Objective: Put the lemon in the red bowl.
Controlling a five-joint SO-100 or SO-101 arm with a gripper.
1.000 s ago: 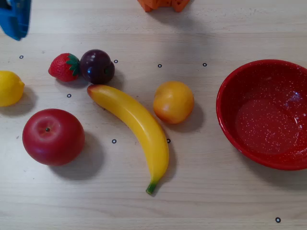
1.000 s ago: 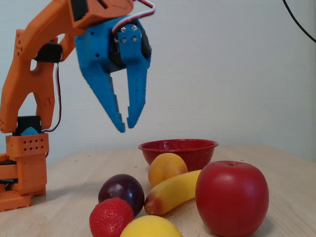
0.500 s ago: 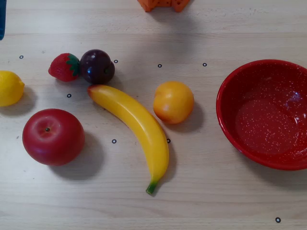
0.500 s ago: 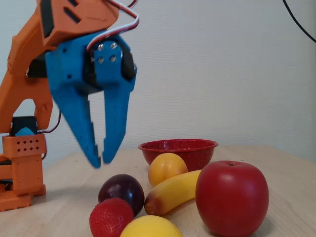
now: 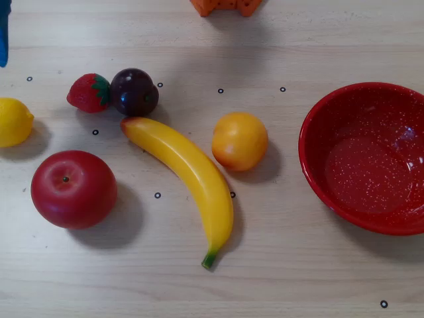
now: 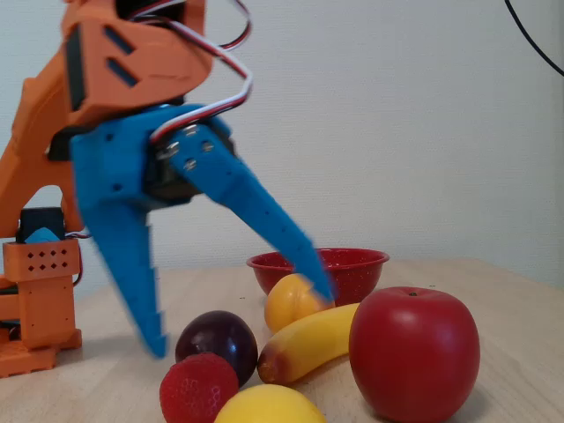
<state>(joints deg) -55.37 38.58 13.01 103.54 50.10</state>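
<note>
The lemon (image 5: pixel 14 122) sits at the far left edge of the overhead view, alone on the pale wood tabletop (image 5: pixel 278 278), with the red apple (image 5: pixel 73 189) just below it and the strawberry (image 5: pixel 89 93) and dark plum (image 5: pixel 134 92) up and to its right. In the fixed view only its top shows, at the bottom edge, in front of those fruits. Nothing touches it.

The blue hand (image 6: pixel 242 322) hangs above the fruit cluster in the fixed view, spread wide: one finger points nearly straight down beside the plum, the other swings out, blurred, toward the orange-yellow fruit (image 5: pixel 239 140). It carries nothing. Overhead, only a blue sliver shows at the top left corner.

The red bowl (image 5: pixel 311 172) waits empty at the right edge of the overhead view, well apart from the lemon, with the banana (image 5: pixel 189 175) lying between.

So this looks like the approach step, with the grasp not yet made. The next move calls for bringing the open fingers down around the lemon, clear of the apple and strawberry crowding it, then closing. That tight neighbourhood is the risk.
</note>
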